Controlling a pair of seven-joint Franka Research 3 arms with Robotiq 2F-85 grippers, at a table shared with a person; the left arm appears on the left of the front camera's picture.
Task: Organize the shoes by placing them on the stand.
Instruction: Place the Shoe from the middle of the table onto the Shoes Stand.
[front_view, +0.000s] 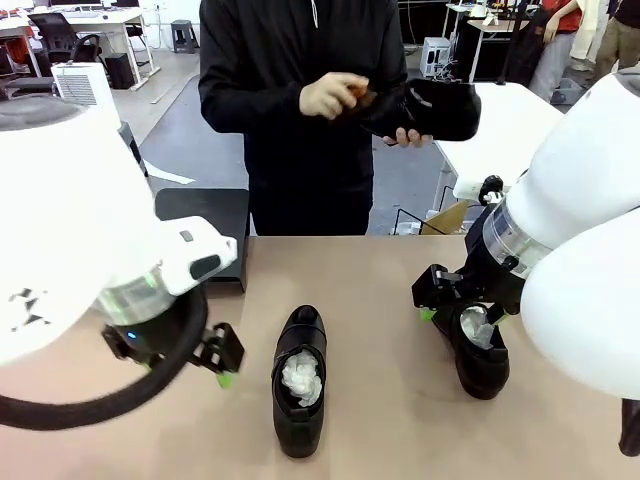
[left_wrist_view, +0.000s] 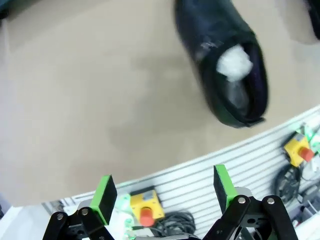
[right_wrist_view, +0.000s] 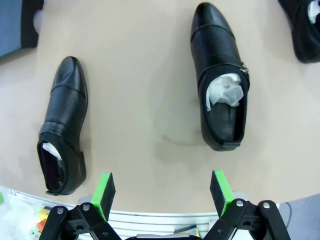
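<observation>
One black shoe (front_view: 300, 385) stuffed with white paper lies mid-table, toe pointing away; it is the shoe (left_wrist_view: 225, 65) ahead of my open left gripper (left_wrist_view: 164, 192), which hangs left of it (front_view: 222, 362) with nothing between its pads. A second shoe (front_view: 480, 350) lies at the right, partly under my right gripper (front_view: 432, 300). The right wrist view has that gripper (right_wrist_view: 161, 192) open and empty above two shoes (right_wrist_view: 62, 125) (right_wrist_view: 220, 85), with a third (right_wrist_view: 305, 25) at the top right corner. The black stand (front_view: 205, 215) sits at the back left, partly behind my left arm.
The person across the table holds another black shoe (front_view: 425, 108) in one hand and a small brown brush (front_view: 358, 95) in the other, at chest height. The near table edge has a slotted rail with yellow emergency-stop boxes (left_wrist_view: 145, 207). Bare tabletop (front_view: 380, 300) lies between the shoes.
</observation>
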